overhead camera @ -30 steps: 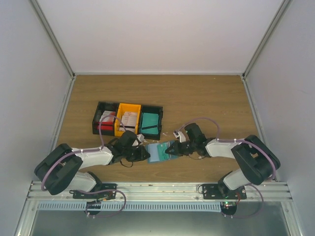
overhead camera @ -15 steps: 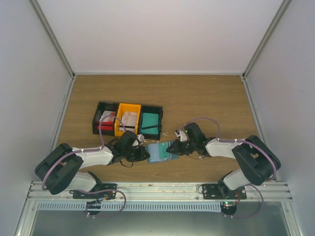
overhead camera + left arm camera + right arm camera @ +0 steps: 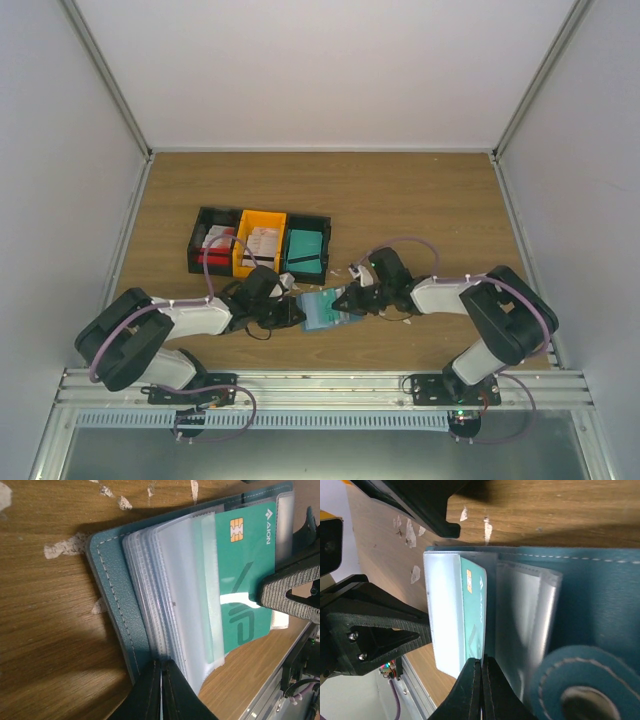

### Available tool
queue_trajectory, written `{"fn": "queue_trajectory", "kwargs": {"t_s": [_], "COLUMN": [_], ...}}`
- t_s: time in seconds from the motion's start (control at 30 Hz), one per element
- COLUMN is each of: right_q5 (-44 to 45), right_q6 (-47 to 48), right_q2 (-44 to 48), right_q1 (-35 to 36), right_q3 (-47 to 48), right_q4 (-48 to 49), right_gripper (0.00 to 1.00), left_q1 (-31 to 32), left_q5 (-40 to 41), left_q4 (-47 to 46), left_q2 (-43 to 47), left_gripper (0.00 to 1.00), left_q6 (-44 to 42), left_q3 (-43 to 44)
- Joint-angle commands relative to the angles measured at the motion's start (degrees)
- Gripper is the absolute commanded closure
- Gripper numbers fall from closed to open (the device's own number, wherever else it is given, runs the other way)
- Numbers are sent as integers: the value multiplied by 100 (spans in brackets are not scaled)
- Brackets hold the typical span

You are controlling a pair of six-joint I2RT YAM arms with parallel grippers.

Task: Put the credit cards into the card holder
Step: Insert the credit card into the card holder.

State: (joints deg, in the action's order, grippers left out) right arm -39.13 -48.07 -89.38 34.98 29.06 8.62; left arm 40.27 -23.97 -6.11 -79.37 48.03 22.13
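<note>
The dusty-blue card holder (image 3: 322,312) lies open on the wooden table (image 3: 430,200), between the 2 arms and on the near side of the row of bins (image 3: 262,243). The left gripper (image 3: 161,680) is clenched on the card holder's edge, where its clear sleeves (image 3: 175,590) stack against the stitched cover. The right gripper (image 3: 479,680) is pinched tight on 1 green credit card (image 3: 245,565) that sits partly under a sleeve, its long axis parallel to the holder's spine and its chip end pointing away from both sets of fingertips.
</note>
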Motion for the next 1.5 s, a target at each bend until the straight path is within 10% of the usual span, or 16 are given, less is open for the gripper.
{"fn": "queue_trajectory", "kwargs": {"t_s": [0.0,0.73,1.07,1.47], "right_q5": [57,569,1531,2052], "right_q6": [-81,320,707,1043], "right_q2": [-272,-465,262,-149], "right_q1": [151,571,663,1031], "right_q3": [84,600,954,1338], "right_q4": [-95,-820,-1943,-2391], "right_gripper": [99,96,64,81], "left_q1": [90,165,165,165], "left_q5": [-64,-60,-78,-168], "left_q4": [-236,-230,-211,-321], "left_q2": [-187,-227,69,332], "left_gripper": [94,95,93,87], "left_q6": [-61,-129,-177,-118], "left_q3": [-34,20,46,77]}}
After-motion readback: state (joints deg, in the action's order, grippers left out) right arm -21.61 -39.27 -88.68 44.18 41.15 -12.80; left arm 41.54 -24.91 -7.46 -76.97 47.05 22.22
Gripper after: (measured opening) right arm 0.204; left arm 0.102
